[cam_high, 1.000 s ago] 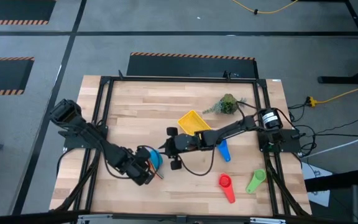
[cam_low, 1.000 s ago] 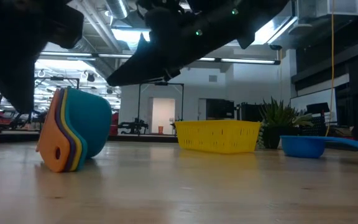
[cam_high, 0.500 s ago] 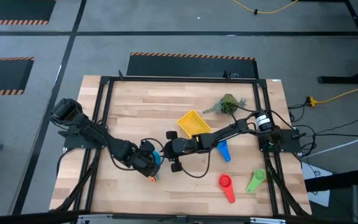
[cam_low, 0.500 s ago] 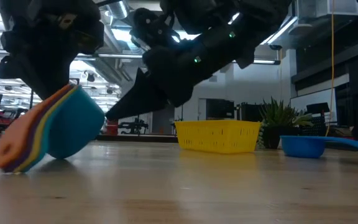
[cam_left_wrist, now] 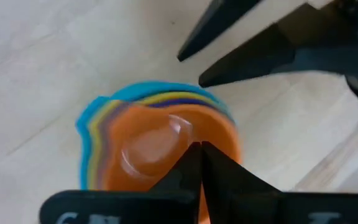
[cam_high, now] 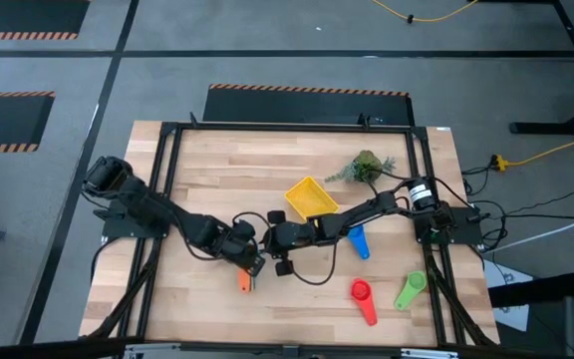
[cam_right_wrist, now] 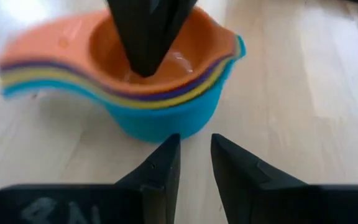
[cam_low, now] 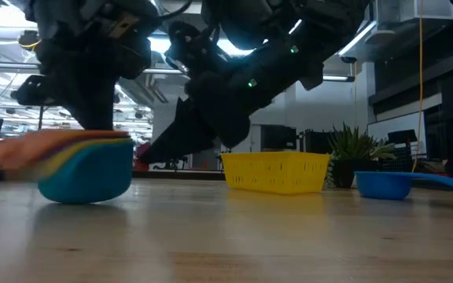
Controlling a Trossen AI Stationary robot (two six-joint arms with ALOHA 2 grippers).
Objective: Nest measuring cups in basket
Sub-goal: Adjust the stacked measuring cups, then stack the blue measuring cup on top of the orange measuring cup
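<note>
Nested stack of measuring cups sits upright mid-table, toward the front edge. My left gripper is closed, its tips pressed down inside the top orange cup. My right gripper waits just beside the stack, slightly open, holding nothing.

Risk: tips slip, stack tips or un-nests short of the basket.

No legible writing.
</note>
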